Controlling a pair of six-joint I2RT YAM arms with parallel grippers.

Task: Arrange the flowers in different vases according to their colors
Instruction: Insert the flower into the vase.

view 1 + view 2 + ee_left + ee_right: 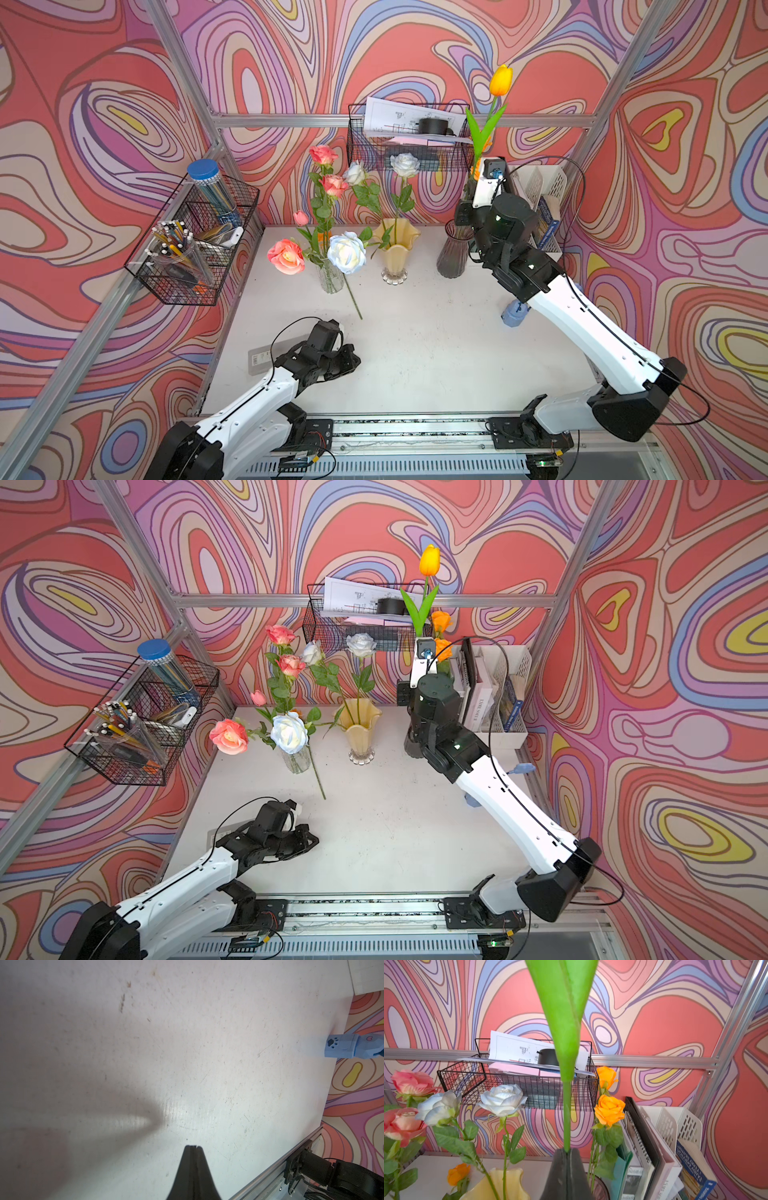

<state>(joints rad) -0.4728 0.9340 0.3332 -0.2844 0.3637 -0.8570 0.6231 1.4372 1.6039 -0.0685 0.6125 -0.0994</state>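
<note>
My right gripper (567,1150) is shut on the green stem of an orange tulip (500,81), held upright over the smoky-purple vase (453,253). That vase holds two orange roses (609,1109). Pink roses (286,256) stand in the clear glass vase (331,278). Two white roses (405,164) stand in the creamy-yellow vase (395,253). A white-blue rose (347,252) leans by the clear vase, its stem end on the table. My left gripper (192,1146) is shut and empty, low over the table (207,1064) at the front left.
A small light-blue plastic object (514,313) lies under the right arm. A white file rack with books (544,208) fills the back right corner. Wire baskets hang on the back wall (409,137) and left wall (195,245). A metal rail (415,428) borders the front edge.
</note>
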